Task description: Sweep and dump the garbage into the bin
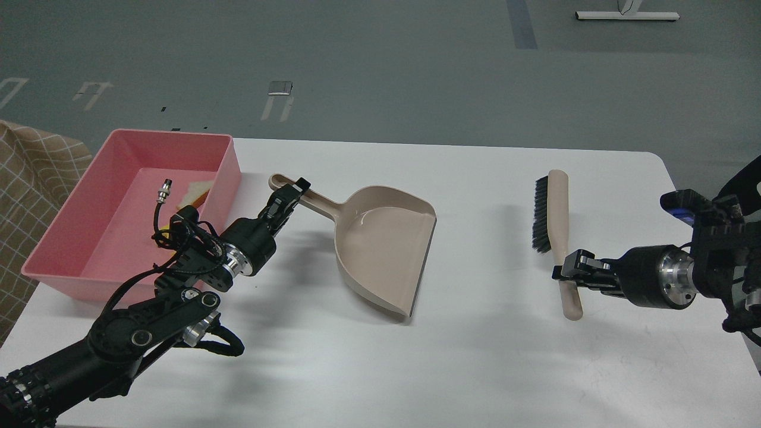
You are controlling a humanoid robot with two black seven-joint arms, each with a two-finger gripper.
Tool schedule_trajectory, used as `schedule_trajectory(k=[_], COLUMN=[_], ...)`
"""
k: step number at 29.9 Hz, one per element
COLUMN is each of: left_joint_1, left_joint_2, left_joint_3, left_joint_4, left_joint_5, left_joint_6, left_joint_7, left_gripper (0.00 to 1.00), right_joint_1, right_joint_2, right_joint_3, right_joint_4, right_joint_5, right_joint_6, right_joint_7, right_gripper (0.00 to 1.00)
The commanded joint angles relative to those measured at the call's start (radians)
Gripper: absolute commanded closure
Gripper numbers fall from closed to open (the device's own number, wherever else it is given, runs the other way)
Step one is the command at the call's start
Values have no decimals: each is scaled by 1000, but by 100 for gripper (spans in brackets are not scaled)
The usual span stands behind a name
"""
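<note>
The pink bin (172, 135) stands at the table's back left. The white bread piece (197, 190) lies inside it by the right wall. The yellow block is hidden behind my left arm. My left gripper (290, 195) is shut on the handle of the beige dustpan (383, 244), which rests on the table with its mouth facing right. My right gripper (569, 274) is shut on the handle of the beige brush (557, 208). The brush is low over the table on the right, its black bristles (541, 215) facing left.
The white table (475, 356) ends in a rounded corner at the back right. A checked cloth (30, 172) hangs left of the bin. A loose cable with a metal plug (162, 190) rises from my left wrist over the bin.
</note>
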Motion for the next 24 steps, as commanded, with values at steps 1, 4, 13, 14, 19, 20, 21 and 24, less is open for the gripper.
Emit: schedule_trajectory(k=[1,4,13,14,19,20,21,24], left_joint_1=[-1,-3,-1,-1,-1,0,0,0], left_joint_2=[-1,-1,-1,-1,-1,-1,-1,-1], left_joint_3=[-2,-2,-3,-3,-3,-3,-3,-5], left_joint_4=[0,-2,0,-2,0,0,-2,0], left_joint_5=[0,0,0,-2,-2,-2,-2,-2], left_joint_6=[0,0,0,0,0,0,0,2], left_joint_7=[1,3,3,3,4,4,4,4], left_gripper=[100,100,100,100,100,100,100,100], right_joint_1=[2,0,-1,-1,-1,-1,-3,0], right_joint_2=[2,0,0,2,5,6,6,6], right_joint_3=[-17,-26,-38,-38,-40,-40,-41,-57], right_joint_4=[-2,-2,-11,-12,-21,-21,-23,-31], right_joint_5=[-1,2,2,2,2,1,1,1], right_joint_6=[0,0,0,0,0,0,0,0], right_joint_7=[-1,-1,-1,-1,-1,-1,-1,-2], right_gripper=[87,86,82,80,79,79,79,75])
